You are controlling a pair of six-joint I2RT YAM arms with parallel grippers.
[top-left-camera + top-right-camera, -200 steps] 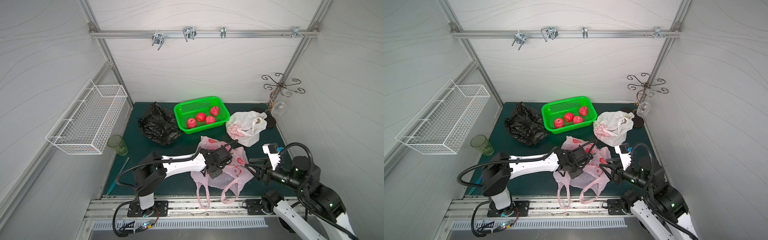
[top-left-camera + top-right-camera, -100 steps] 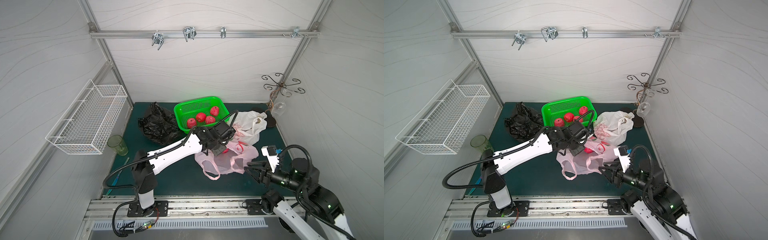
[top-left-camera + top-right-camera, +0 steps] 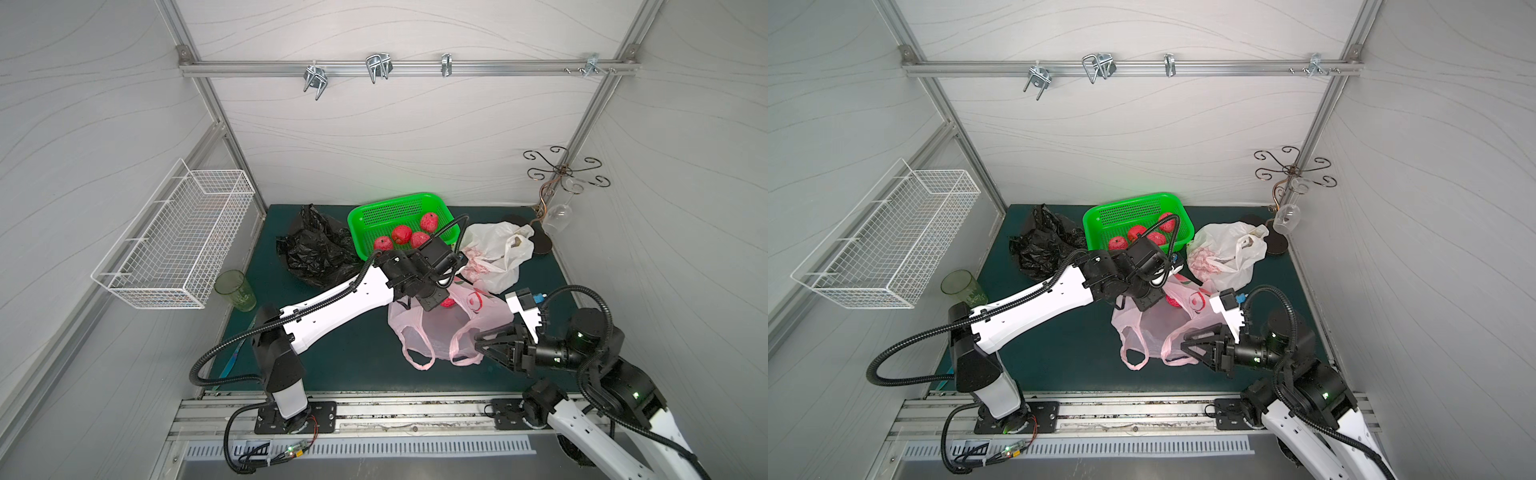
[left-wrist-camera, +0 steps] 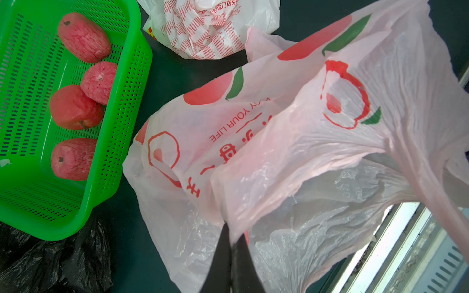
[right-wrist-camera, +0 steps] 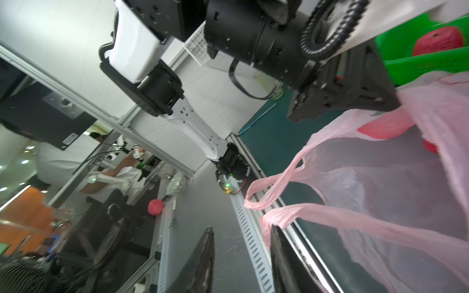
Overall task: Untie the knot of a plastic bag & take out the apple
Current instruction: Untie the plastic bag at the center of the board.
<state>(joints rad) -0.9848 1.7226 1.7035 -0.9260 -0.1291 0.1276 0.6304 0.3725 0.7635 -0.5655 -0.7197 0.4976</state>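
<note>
While the left gripper [image 4: 231, 241] is clenched on the pink bag [image 3: 440, 332], we note its two fingers pressed together with a fold of film pinched between them; the left wrist view shows this plainly. The pinched fold is at the bag's far end, close to the green basket [image 3: 361, 216]. From there the film slopes down to the dark green mat [image 3: 353, 365].

Bag position: right half of the mat, between the green basket and the front rail [image 3: 374, 411], mouth turned toward the rail. Its two handles [image 3: 417, 359] lie apart as separate open loops, untied.

Right gripper [image 5: 242, 228]: jaws parted, with a clear gap between them. It sits high above the bag's mouth. One handle loop appears to end right at the tip of one finger [image 5: 281, 253]; we cannot tell whether they touch.

Apple: a red shape [image 3: 448, 302] shows just beside the left gripper in both top views. The bag carries red printed fruit, so we cannot tell whether this is the apple itself or print.

Surroundings: four red apples [image 3: 401, 235] sit in the green basket at the back of the mat. A white bag [image 3: 498, 253] lies just beside the pink bag's far edge. A crumpled black bag [image 3: 316, 253] lies on the basket's other side, and a green cup [image 3: 235, 291] stands near the mat's left edge.
</note>
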